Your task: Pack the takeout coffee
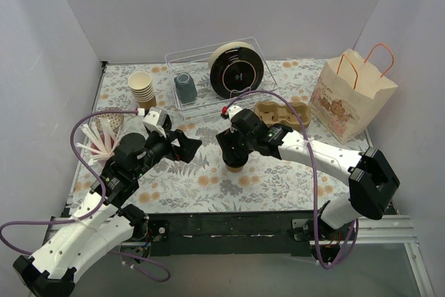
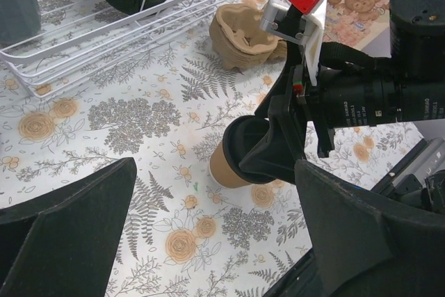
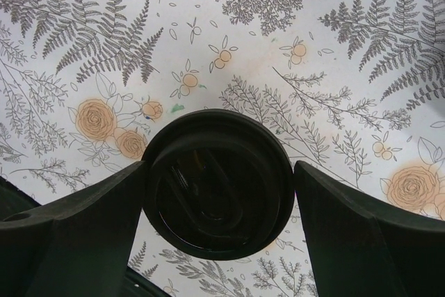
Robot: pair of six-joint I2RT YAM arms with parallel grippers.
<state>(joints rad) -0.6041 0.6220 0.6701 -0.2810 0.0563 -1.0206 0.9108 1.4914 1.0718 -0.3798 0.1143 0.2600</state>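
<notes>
One takeout coffee (image 1: 233, 165), a tan paper cup with a black lid, stands on the floral table at the centre. My right gripper (image 1: 232, 149) reaches down over it. In the right wrist view both fingers flank the sides of the black lid (image 3: 215, 172), but the right gripper (image 3: 220, 196) is not yet shut on it. The left wrist view shows the cup's tan wall (image 2: 226, 166) with its base on the cloth. My left gripper (image 1: 189, 142) is open and empty, a little left of the cup; its fingers (image 2: 62, 227) spread wide above the table.
A brown pulp cup carrier (image 1: 281, 113) lies behind the cup, and a paper bag (image 1: 351, 95) stands at the back right. A wire dish rack (image 1: 201, 102) holds a black plate (image 1: 236, 69) and a grey-blue mug (image 1: 185, 87). Stacked cream cups (image 1: 142, 88) and pale utensils (image 1: 97, 141) are at the left.
</notes>
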